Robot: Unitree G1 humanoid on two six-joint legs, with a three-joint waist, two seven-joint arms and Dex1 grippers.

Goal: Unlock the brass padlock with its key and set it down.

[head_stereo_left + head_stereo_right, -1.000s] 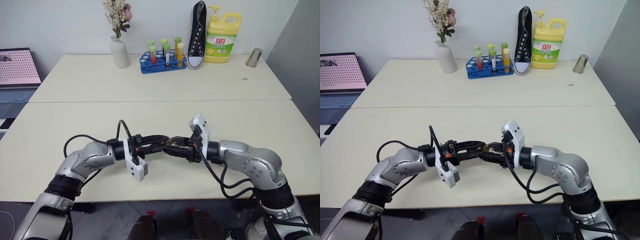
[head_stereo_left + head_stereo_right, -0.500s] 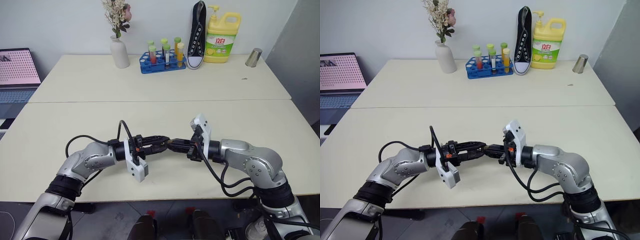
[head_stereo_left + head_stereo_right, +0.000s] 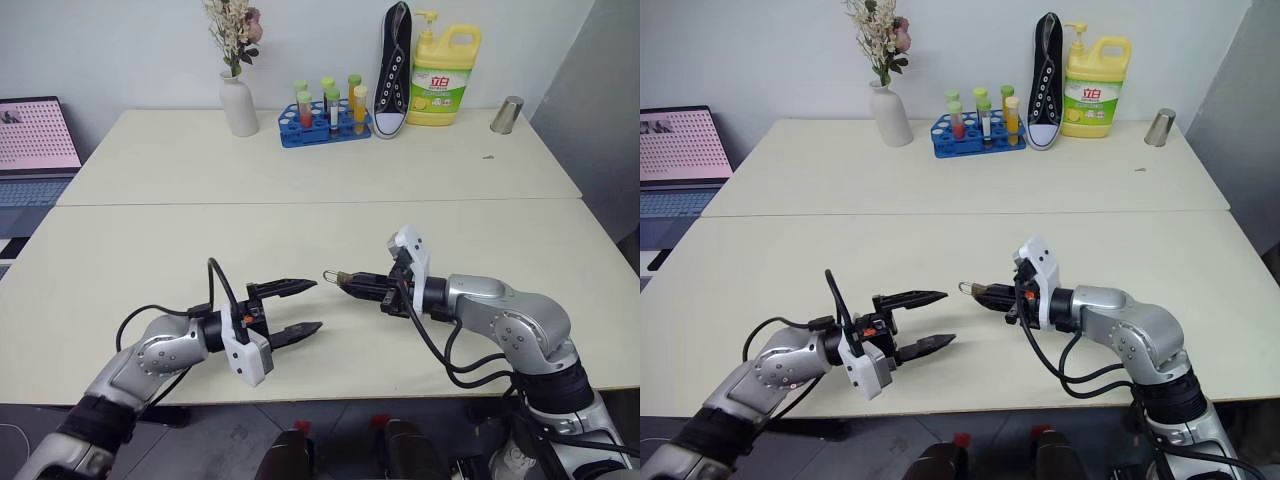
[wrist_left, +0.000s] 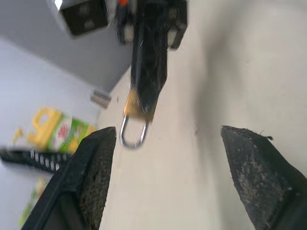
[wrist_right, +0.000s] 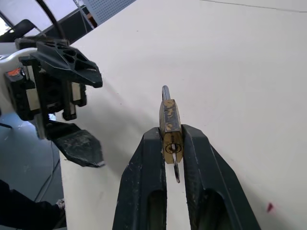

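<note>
The small brass padlock (image 5: pixel 170 125) is pinched between the fingers of my right gripper (image 5: pixel 171 137), which is shut on its body. Its silvery shackle (image 3: pixel 328 274) sticks out past the fingertips toward my left arm. A thin silvery key (image 5: pixel 176 171) hangs from the lock's keyhole end between the two fingers. The lock is held a little above the near cream table (image 3: pixel 480 240). My left gripper (image 3: pixel 317 304) stands open a short way to the left of the lock, holding nothing, its fingers (image 4: pixel 96 167) spread either side of the padlock (image 4: pixel 137 108) in the left wrist view.
On the far table stand a white vase (image 3: pixel 239 104) with dried flowers, a blue test-tube rack (image 3: pixel 325 122), a black shoe (image 3: pixel 394 70), a yellow detergent bottle (image 3: pixel 441 72) and a metal cup (image 3: pixel 508 115). A laptop (image 3: pixel 35 135) is at the far left.
My left gripper has opened and drawn back to the left, away from the padlock it met before. The right gripper has closed on the lock and taken it over from the left.
</note>
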